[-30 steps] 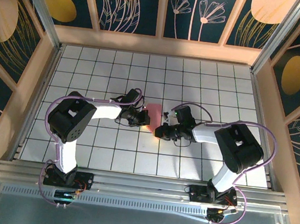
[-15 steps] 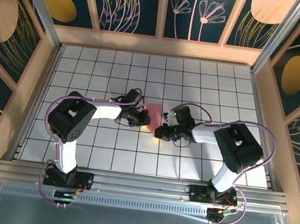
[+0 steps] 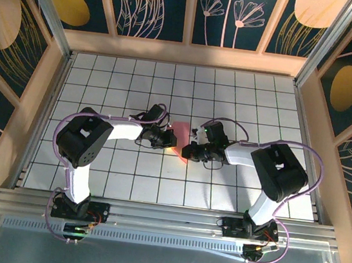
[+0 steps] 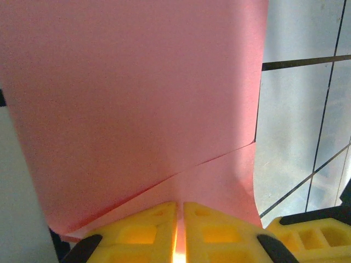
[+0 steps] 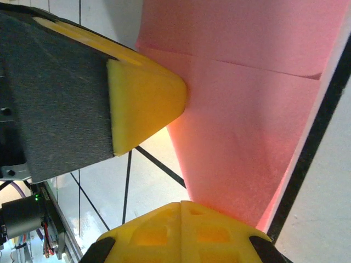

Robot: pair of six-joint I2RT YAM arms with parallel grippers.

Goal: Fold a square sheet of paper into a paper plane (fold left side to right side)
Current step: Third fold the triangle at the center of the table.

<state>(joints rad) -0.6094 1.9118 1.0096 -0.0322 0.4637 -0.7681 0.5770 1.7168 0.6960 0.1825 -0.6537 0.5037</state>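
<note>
The salmon-pink square sheet of paper [image 3: 180, 136] lies mid-table between both grippers. In the left wrist view the sheet [image 4: 137, 82] has one layer lying over another, with the upper layer's slanted edge running across. My left gripper [image 4: 180, 222] has its yellow fingers a thin slit apart, and the paper's near edge runs into that slit. From above, the left gripper [image 3: 169, 142] sits at the sheet's left edge. My right gripper [image 5: 181, 211] is shut with its tips touching, resting at the near edge of the paper [image 5: 241, 109]. From above, the right gripper [image 3: 188, 151] is at the sheet's lower right.
The white gridded table [image 3: 244, 108] stretches open behind and to both sides of the grippers. Wooden walls [image 3: 186, 54] frame it. The left arm's yellow finger [image 5: 145, 101] touches the paper's edge in the right wrist view.
The right gripper has shifted slightly up and left, closer to the paper. A little more pink shows below the right gripper. The left arm has stayed in place.
</note>
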